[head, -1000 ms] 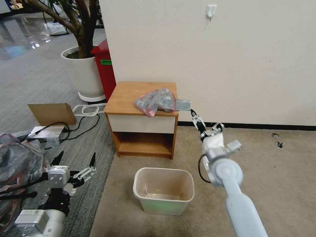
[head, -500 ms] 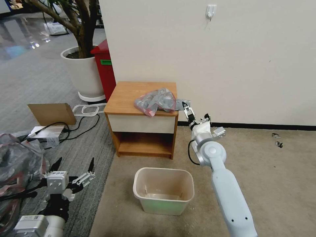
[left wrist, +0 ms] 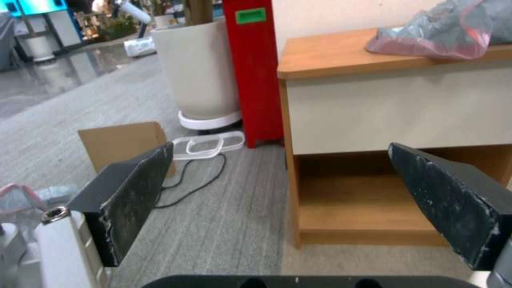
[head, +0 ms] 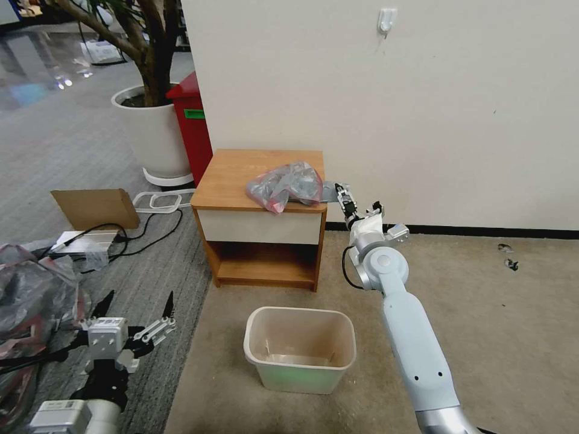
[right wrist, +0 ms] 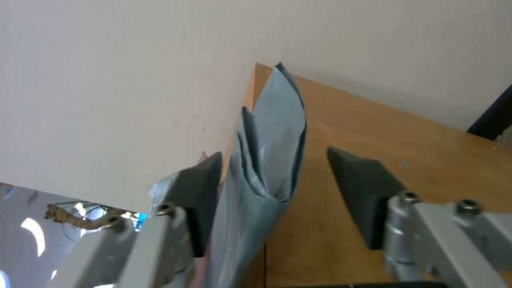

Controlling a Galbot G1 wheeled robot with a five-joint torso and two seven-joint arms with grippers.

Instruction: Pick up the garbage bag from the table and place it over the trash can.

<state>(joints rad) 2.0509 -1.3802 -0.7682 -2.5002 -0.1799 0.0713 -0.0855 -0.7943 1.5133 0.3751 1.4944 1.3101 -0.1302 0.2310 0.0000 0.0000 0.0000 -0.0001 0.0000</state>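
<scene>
Carpet and a pale wall frame the table [head: 241, 175], with the trash can [head: 300, 348] unlined at six o'clock of it. Nothing is lifted yet: the garbage bag [head: 289, 184] lies at the tabletop's three-o'clock edge. Since earlier, the right gripper [head: 345, 196] has closed in, its spread jaws now straddling a bag flap ungripped. Left gripper [head: 136, 304] idles low, jaws apart.
</scene>
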